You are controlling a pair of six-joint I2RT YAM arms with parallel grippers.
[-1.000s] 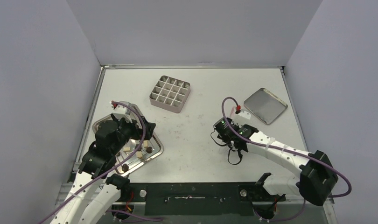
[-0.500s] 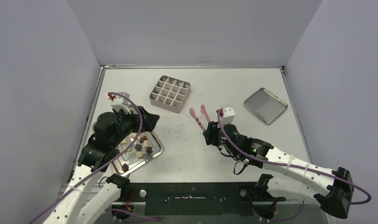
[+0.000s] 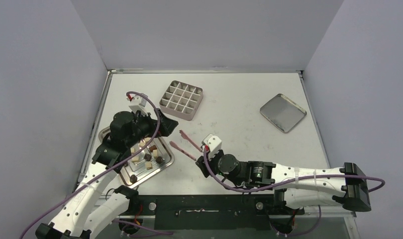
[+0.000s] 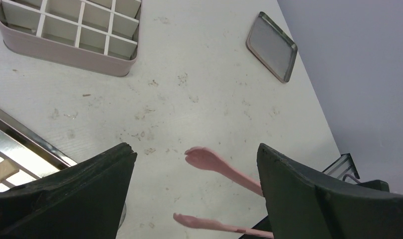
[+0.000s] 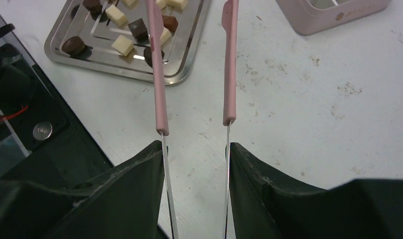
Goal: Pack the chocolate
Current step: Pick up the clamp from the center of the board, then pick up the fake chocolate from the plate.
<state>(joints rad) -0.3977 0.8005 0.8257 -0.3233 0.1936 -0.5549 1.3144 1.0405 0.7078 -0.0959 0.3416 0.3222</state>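
Several pieces of chocolate point(image 3: 147, 158), dark brown, tan and cream-white, lie on a silver tray point(image 3: 168, 160) at the left. My right gripper point(image 3: 208, 158) is shut on a pair of metal tongs point(image 3: 189, 140) with pink tips. The tongs' arms stand apart and point at the tray's right rim. In the right wrist view the tongs point(image 5: 159, 89) reach over the tray's corner point(image 5: 189, 59), beside the chocolate point(image 5: 122, 45), with my right gripper point(image 5: 195, 145) pressing both blades. My left gripper point(image 3: 159, 127) hangs open over the tray's far right edge with nothing in it. The left wrist view shows my left gripper point(image 4: 195, 149) and the tongs' tips point(image 4: 212, 162).
A square gridded tin point(image 3: 181, 99) stands at the back middle; all its cells that show look bare. A flat metal lid point(image 3: 283, 112) lies at the back right. The black base strip runs along the near edge, close to the tray.
My right arm has swung left and nearer with the tongs, from mid-table to just beside the tray. My left gripper has stayed over the tray, facing the tongs' tips.
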